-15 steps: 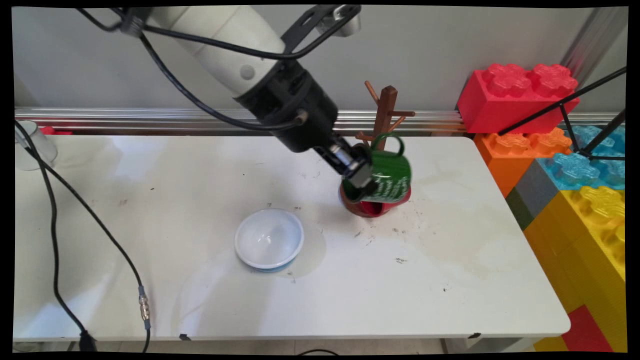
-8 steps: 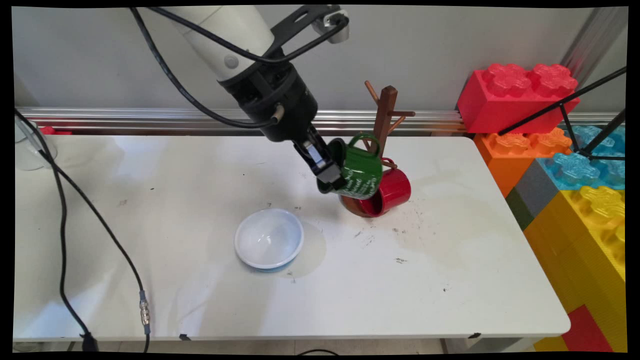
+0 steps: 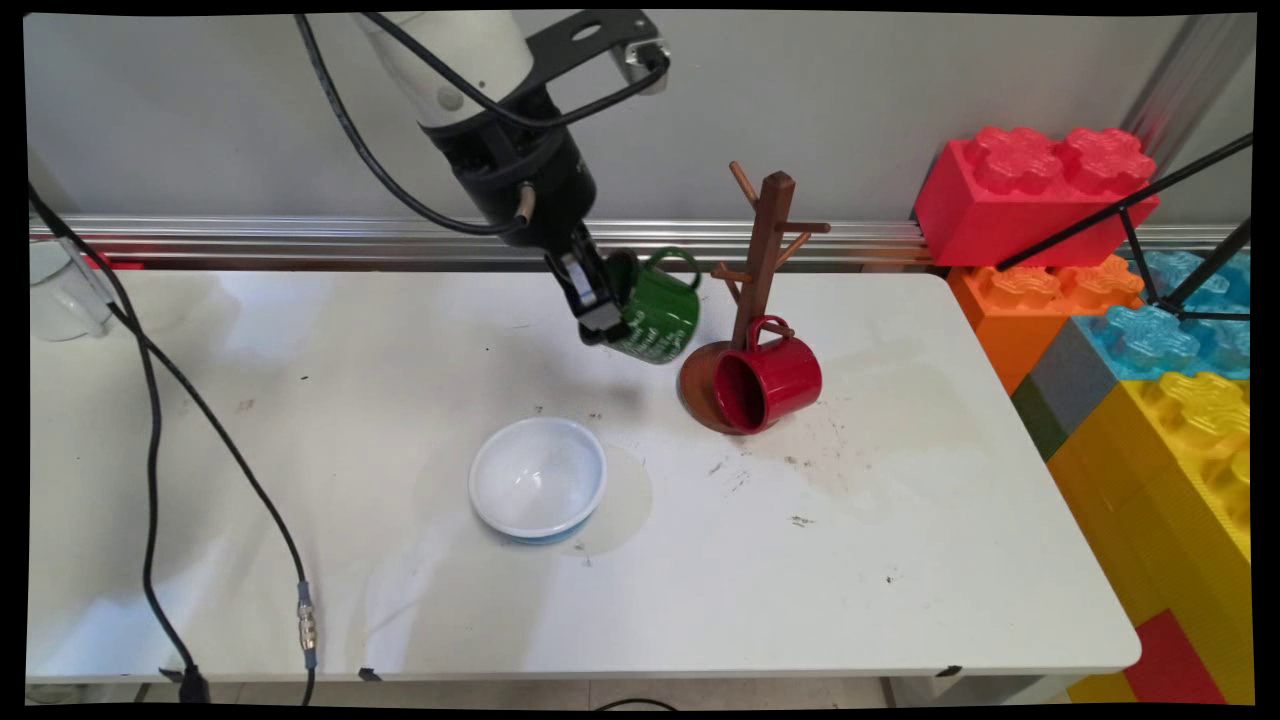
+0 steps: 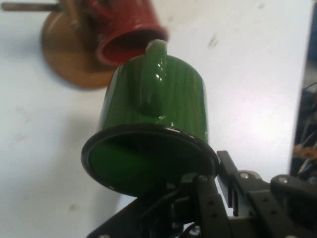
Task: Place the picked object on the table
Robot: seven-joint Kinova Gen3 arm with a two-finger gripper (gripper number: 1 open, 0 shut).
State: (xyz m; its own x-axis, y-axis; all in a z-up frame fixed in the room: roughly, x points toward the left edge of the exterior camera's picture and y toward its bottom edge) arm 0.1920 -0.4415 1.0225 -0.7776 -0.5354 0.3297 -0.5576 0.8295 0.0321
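Holding: jaws (image 3: pixel 598 322) are clamping the rim of a green mug (image 3: pixel 655 312), one finger inside the mouth, one outside; closed down to the wall's thickness.
Mug pose: it is hanging tilted above the tabletop (image 3: pixel 900 520), clear of the surface, mouth facing the arm, handle up, white lettering on its side.
Hand view: green mug (image 4: pixel 153 124) is filling the centre, handle toward the top.
Nearby: wooden mug tree (image 3: pixel 765 260) is standing just right of the mug, not touching it; a red mug (image 3: pixel 768 380) is hanging from a low peg, mouth facing the camera.
Also: white bowl (image 3: pixel 538 478) is sitting upright on the tabletop, well below the jaws; big toy bricks (image 3: pixel 1030 190) are stacked at right.
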